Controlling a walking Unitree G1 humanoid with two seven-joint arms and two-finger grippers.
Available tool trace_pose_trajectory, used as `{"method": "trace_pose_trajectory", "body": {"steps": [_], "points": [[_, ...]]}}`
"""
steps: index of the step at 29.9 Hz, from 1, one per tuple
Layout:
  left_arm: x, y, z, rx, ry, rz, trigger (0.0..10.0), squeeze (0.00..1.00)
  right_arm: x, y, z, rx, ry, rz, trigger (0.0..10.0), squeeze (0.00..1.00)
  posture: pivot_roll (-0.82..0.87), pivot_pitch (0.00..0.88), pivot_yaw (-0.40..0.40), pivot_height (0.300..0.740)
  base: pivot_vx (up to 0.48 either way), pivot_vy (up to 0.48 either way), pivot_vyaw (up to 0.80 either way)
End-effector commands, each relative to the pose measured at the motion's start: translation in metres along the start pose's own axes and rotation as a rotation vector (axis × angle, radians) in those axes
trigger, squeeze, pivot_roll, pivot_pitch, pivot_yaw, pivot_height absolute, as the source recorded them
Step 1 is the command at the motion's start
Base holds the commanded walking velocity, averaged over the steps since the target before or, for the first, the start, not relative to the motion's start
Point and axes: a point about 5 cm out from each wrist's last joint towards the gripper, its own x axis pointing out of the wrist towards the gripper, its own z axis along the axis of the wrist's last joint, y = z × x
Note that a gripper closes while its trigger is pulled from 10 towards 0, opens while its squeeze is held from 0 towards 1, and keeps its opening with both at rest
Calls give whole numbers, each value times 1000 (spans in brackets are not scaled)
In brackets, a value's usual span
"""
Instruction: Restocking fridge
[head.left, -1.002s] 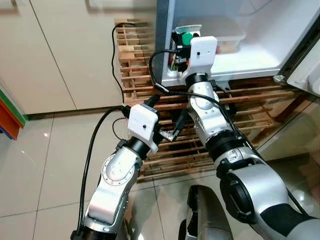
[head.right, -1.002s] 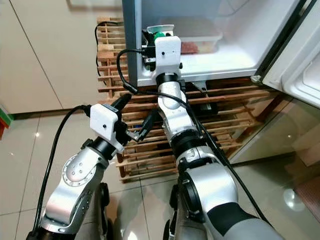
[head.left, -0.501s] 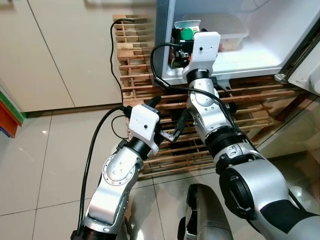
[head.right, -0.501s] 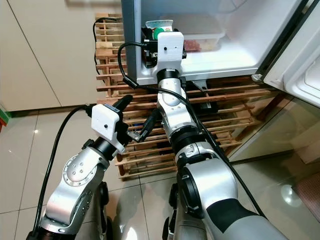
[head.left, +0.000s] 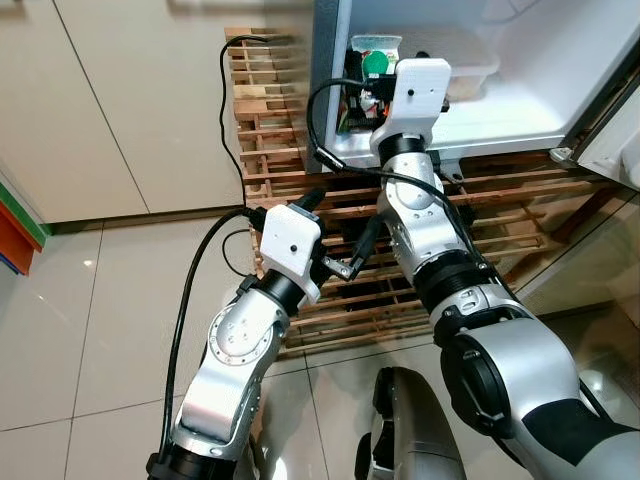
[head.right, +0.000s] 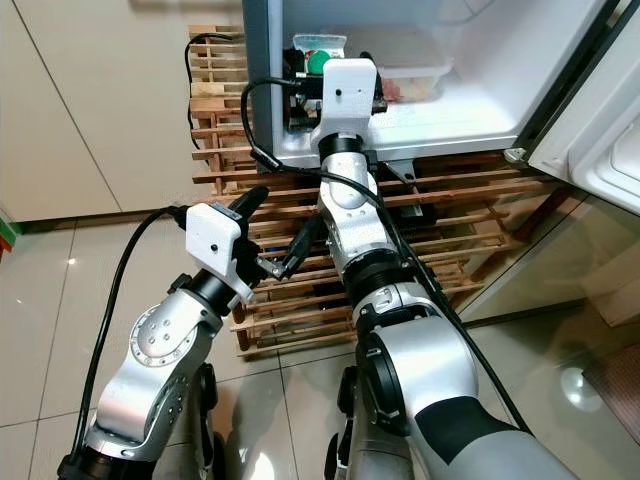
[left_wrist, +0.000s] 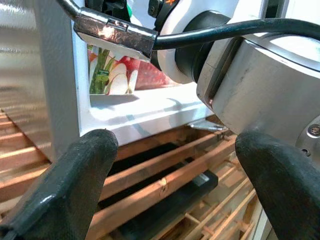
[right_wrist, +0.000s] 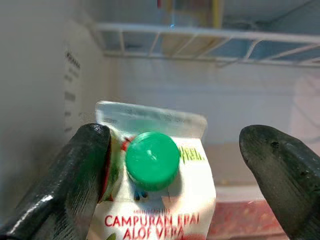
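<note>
The juice carton (right_wrist: 155, 195) with its green cap (right_wrist: 152, 160) stands upright at the front left corner of the open fridge (head.left: 520, 95), on the bottom shelf beside a clear food box (head.right: 405, 70). The right gripper (right_wrist: 170, 175) is spread wide around it — one finger touching its side, the other well apart. The left gripper (left_wrist: 175, 175) hangs open before the wooden rack (head.left: 300, 150) under the fridge.
</note>
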Motion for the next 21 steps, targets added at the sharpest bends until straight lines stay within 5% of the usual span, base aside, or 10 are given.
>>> {"method": "trace_pose_trajectory", "body": {"steps": [1, 16, 21], "points": [[8, -13, -4, -17, 17, -65, 10000, 0, 0, 8, 6, 10, -23, 14, 10000, 0, 114, 80, -97, 582, 0, 0, 0], [16, -10, -5, -14, 0, -65, 10000, 0, -4, 14, 1, 15, 18, 57, 10000, 0, 109, 44, -114, 582, 0, 0, 0], [17, -10, -5, -13, -10, -58, 10000, 0, -2, 6, 14, 47, -31, 31, 10000, 0, 107, 52, -122, 582, 0, 0, 0]]}}
